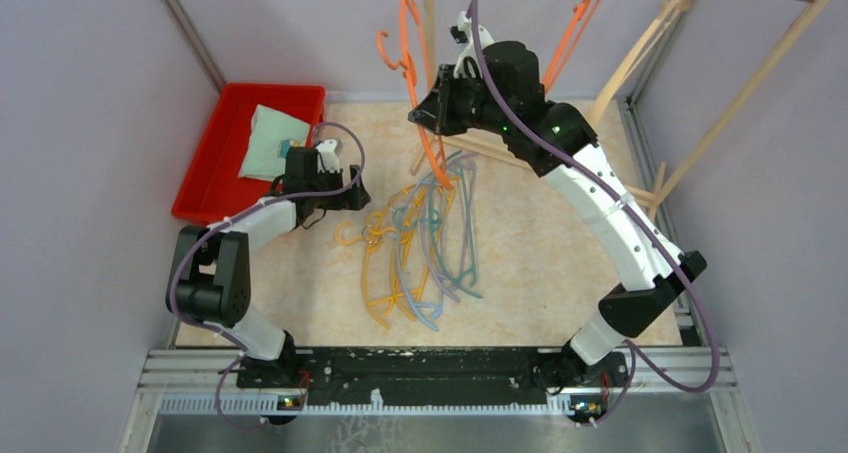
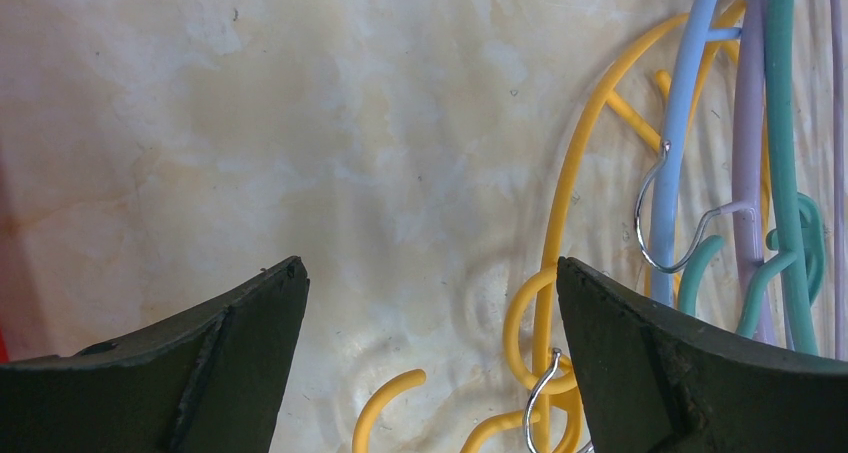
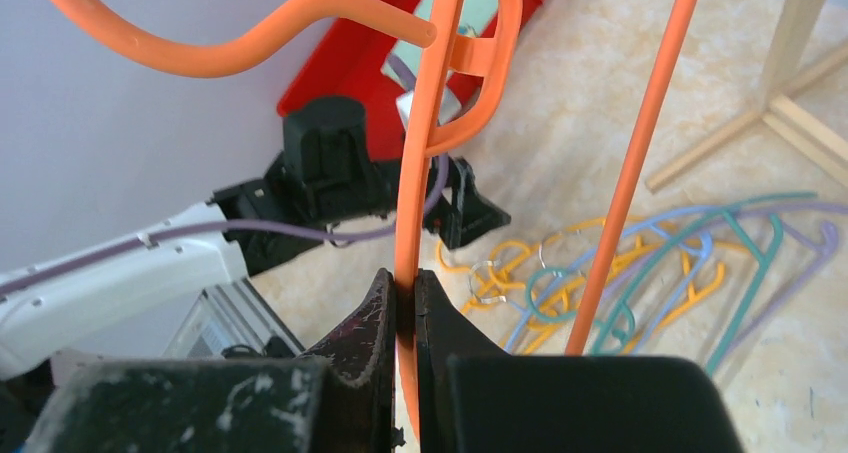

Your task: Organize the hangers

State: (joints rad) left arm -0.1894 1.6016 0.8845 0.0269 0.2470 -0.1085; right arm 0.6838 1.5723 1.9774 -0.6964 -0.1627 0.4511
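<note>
Hanger point(image 3: 418, 173) in orange sits clamped in right claw point(image 3: 402, 298), held high, probably for the rack point(image 1: 745, 90); left claw point(image 2: 430, 273) stands apart over the pile point(image 1: 432, 238) on the desk point(image 2: 250, 123).

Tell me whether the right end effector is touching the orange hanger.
Touching. The right wrist view shows the right end effector shut on the orange hanger, both fingers pressed against its thin bar.

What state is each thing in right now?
Right pincer, shut on the orange hanger.
Orange hanger, lifted clear of the table.
Hanger pile, tangled, lying flat on the table.
Left pincer, open, empty, low beside the hanger pile.
Red bin, holding a folded cloth.
</note>
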